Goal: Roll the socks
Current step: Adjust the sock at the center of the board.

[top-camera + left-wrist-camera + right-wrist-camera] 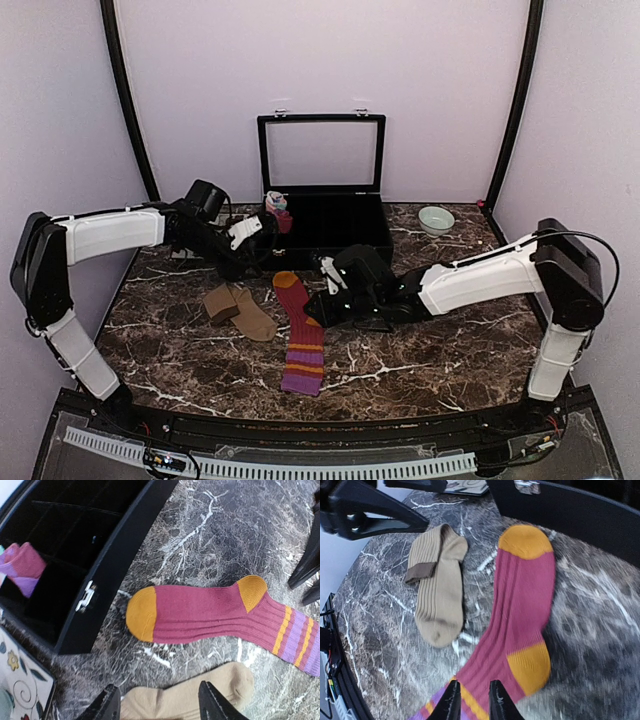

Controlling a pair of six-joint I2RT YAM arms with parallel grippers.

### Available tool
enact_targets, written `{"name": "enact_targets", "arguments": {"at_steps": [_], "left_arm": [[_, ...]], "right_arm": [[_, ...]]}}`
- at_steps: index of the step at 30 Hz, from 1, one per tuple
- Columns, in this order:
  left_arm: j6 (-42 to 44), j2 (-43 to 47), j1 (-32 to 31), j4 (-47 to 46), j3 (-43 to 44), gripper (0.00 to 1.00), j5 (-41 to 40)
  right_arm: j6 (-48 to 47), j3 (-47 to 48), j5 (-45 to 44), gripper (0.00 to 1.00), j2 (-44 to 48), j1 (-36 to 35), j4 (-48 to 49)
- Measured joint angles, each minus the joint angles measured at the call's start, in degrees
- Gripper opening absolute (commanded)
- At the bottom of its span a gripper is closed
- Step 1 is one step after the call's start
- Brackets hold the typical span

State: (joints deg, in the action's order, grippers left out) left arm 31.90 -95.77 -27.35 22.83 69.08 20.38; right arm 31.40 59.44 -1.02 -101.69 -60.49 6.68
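1. The left end effector (159,700) hovers over the desk (430,350). Its two fingers are spread well apart with nothing clamped between them, so it is open and holds nothing.
2. The tan sock (200,692) lies flat on the desk right under that end effector. In the left wrist view it shows in the gap between the fingers, and one rounded end reaches past a finger.
3. A black case (340,245) with its lid raised stands just beyond the left end effector. A pink and purple rolled bundle (277,210) sits in a compartment at the case's left end.
4. The red sock (520,610) lies flat between the two end effectors, beside the tan sock but apart from it. Its orange toe points toward the case and its striped cuff toward the near edge.
5. The right end effector (473,695) is low over the red sock, with its tips at the first orange stripe of the cuff. The fingers are nearly together with a narrow gap. They do not pinch the fabric.
6. A pale bowl (436,219) sits well beyond the right end effector, near the desk's far right corner.
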Motion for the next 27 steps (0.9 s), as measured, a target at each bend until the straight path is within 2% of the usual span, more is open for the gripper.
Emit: {"name": "enact_targets", "arguments": {"at_steps": [6, 11, 14, 19, 24, 26, 27], "left_arm": [[0.9, 6.4, 2.2, 2.1, -3.7, 0.56, 1.4], [2.0, 7.4, 2.2, 4.2, -5.6, 0.57, 2.1], [3.1, 7.4, 2.2, 5.3, -5.8, 0.61, 2.6], [3.9, 7.3, 2.2, 7.0, -5.8, 0.63, 3.0], [3.8, 7.3, 2.2, 7.3, -5.8, 0.65, 3.3], [3.6, 7.3, 2.2, 7.3, -5.8, 0.66, 3.3], [3.5, 7.3, 2.2, 7.3, -5.8, 0.66, 3.4]], "right_arm": [[-1.2, 7.1, 5.3, 0.05, -9.0, 2.0, 0.4], [-0.4, 5.3, 7.5, 0.03, -11.1, 3.7, 1.3], [-0.3, 3.6, 7.9, 0.00, -11.3, 5.1, 0.9], [-1.4, 3.6, 5.3, 0.00, -12.0, 6.3, -0.8], [-3.1, 4.1, 2.2, 0.05, -12.0, 6.2, -1.2], [-3.8, 4.1, 0.9, 0.14, -11.6, 5.8, -1.3], [-4.2, 4.0, 0.1, 0.22, -11.1, 5.5, -1.5]]}}
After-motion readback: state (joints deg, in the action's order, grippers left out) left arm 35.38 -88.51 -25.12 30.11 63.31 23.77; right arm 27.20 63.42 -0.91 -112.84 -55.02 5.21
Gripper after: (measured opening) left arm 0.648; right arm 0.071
